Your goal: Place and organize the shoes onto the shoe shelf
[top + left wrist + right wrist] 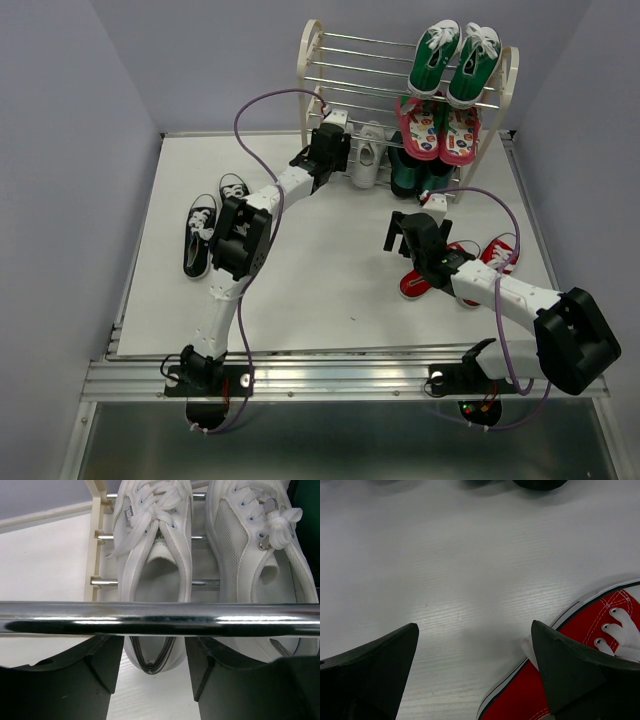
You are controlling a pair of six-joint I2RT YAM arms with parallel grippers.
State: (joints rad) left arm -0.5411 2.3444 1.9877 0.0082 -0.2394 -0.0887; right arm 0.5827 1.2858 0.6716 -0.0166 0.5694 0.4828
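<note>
At the shelf (pixel 97 555) my left fingers (pixel 60 680) stand apart astride a white shoe (pixel 155 545)'s heel; right fingers (pixel 365 670) wide, empty.

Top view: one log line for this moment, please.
left gripper: open, straddling white shoe heel on shelf | right gripper: open, beside red shoe | black pair: on table

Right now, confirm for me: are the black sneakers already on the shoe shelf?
No, both black sneakers lie on the left side of the table, well apart from the shoe shelf.
</note>
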